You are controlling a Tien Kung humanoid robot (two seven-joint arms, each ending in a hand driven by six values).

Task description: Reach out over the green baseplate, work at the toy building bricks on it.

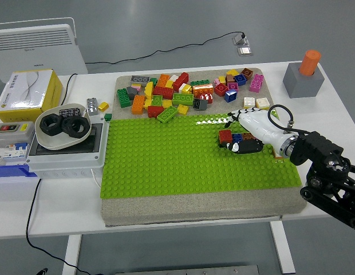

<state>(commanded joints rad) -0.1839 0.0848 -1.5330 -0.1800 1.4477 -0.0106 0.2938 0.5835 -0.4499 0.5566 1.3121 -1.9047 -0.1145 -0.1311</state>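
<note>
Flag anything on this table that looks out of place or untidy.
A small green toy brick lies alone on the white table, left of the green baseplate, apart from the heap of loose coloured bricks behind the plate. A yellow brick sits off the mat nearby. Nothing looks spilled or damaged.

Bright green studded baseplate (pixel 166 154) on grey pad (pixel 194 207), white table (pixel 51 212), white hand (pixel 255 127) with black fingers (pixel 246 146), red brick (pixel 225 136) and blue brick (pixel 237 137), mixed pile (pixel 183 91) of red, orange, yellow, green bricks, orange cylinder (pixel 310 62) in grey block (pixel 302 82), yellow box (pixel 26 91)
</note>
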